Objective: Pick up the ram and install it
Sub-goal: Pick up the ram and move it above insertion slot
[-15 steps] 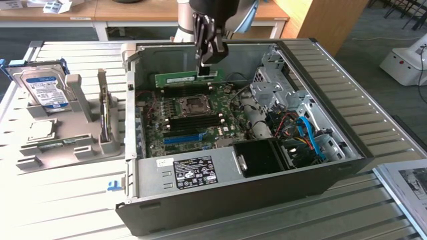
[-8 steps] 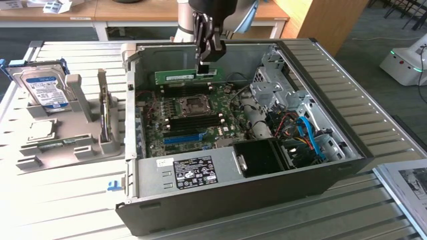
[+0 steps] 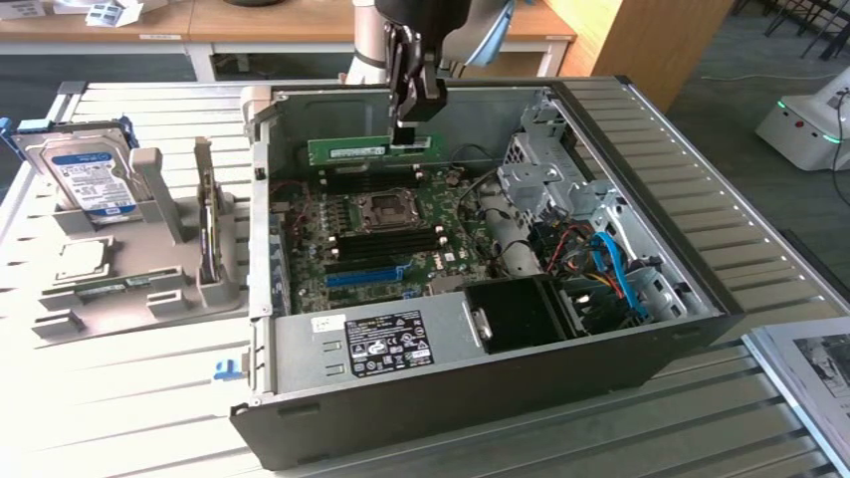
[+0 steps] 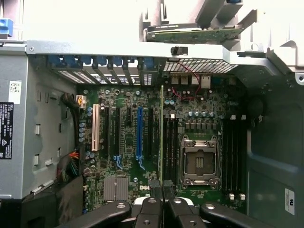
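I have the ram (image 3: pixel 352 151) pinched at its upper edge between nearly closed jaws. It hangs upright and level inside the open computer case (image 3: pixel 691 299), its white sticker facing the exterior camera. From the wrist camera I see the ram (image 4: pixel 161 137) edge-on as a thin green line, running along the black memory slots just beside the CPU socket (image 4: pixel 198 161). I cannot tell whether its lower edge touches a slot. The motherboard (image 3: pixel 385 249) lies below it, with the long blue slot (image 3: pixel 361 275) further off. Outside the case, on the surface (image 3: pixel 133 398) at the exterior view's left, a hard drive (image 3: pixel 87 174) stands in a grey holder (image 3: pixel 173 289).
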You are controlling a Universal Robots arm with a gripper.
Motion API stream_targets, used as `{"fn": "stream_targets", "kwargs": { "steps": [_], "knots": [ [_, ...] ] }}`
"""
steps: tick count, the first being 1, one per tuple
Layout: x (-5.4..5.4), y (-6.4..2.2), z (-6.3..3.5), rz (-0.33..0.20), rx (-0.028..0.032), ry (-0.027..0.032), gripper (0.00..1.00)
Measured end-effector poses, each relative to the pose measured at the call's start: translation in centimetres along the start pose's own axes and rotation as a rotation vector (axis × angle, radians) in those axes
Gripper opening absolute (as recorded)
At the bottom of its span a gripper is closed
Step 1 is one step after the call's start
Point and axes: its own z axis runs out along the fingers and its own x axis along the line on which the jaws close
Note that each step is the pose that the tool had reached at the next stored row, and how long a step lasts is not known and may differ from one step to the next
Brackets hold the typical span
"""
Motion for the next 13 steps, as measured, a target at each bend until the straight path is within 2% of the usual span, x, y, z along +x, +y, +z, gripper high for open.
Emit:
{"fn": "stream_targets", "kwargs": {
  "steps": [4,13],
  "knots": [
    [0.0,-0.14,0.0,0.0,0.0,0.0,0.12],
    [0.0,-1.32,-0.01,0.003,-0.0002,-0.0002,0.12]
  ]
}}
